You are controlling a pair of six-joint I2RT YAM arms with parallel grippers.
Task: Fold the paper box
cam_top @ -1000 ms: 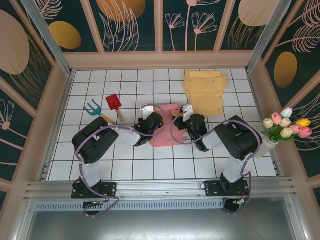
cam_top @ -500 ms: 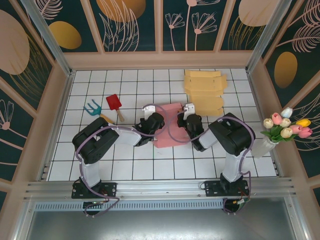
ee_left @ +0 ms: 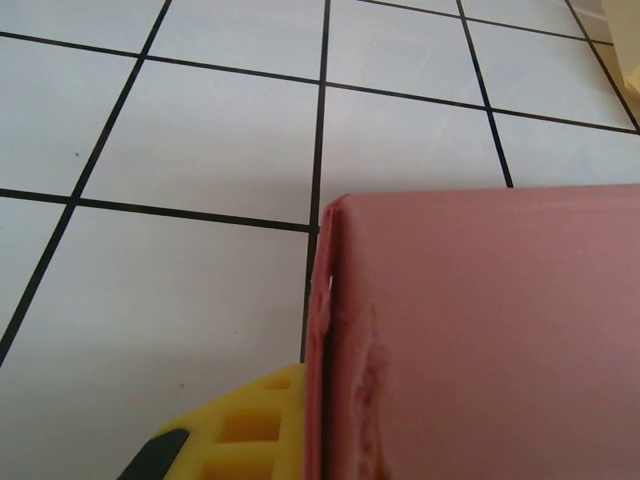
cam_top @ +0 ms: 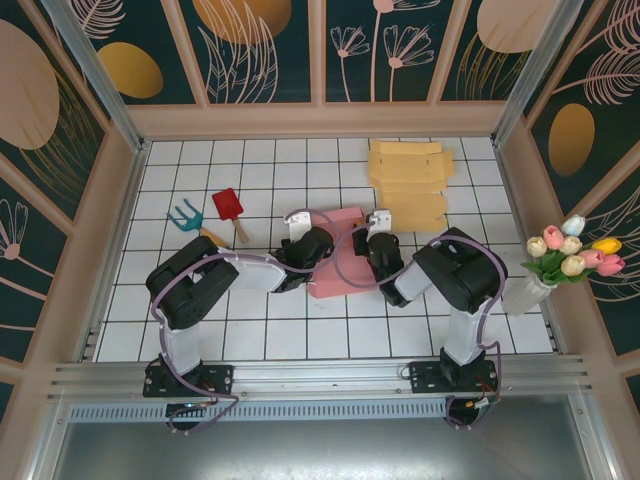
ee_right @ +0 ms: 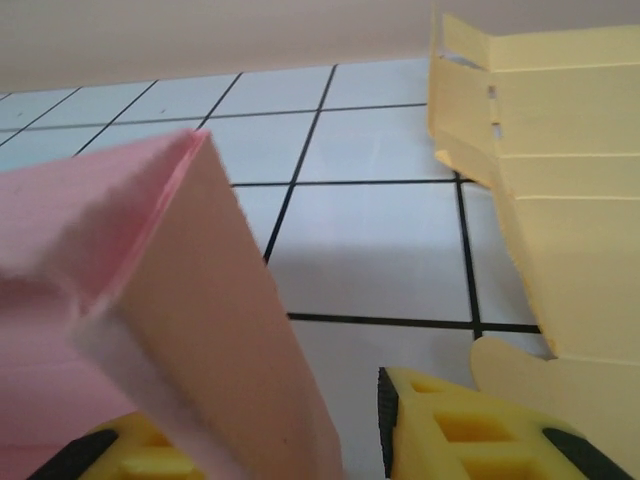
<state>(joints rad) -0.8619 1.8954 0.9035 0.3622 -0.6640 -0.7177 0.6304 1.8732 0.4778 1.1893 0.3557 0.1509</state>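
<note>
Two arms, bolted at the near edge of the white tiled worktop [cam_top: 250, 330], are bending inward so that their tools are meeting at the pink paper box [cam_top: 335, 283], which is lying near the middle of the tiles. The left tool [cam_top: 312, 248] is sitting at the box's left side with its jaws together, pinching a pink wall. Seen from its wrist, one yellow finger [ee_left: 250, 430] is lying flat against the upright panel [ee_left: 480, 330], whose creased corner is standing over bare tile. The right tool [cam_top: 380, 245] is sitting at the box's right side with its jaws standing apart. Seen from that wrist, a raised pink flap [ee_right: 180, 300] is leaning between the two yellow fingers [ee_right: 470, 430], and tile is showing between the flap and the right-hand finger (so nothing is being squeezed there). Left of the tools, a red trowel [cam_top: 230, 208] and a teal hand fork [cam_top: 184, 215] are lying near each other, well apart from the box. Beyond the right tool, flat yellow box blanks [cam_top: 410, 185] are lying toward the far edge. Off at the right rim, a vase of tulips [cam_top: 572, 255] is standing.
</note>
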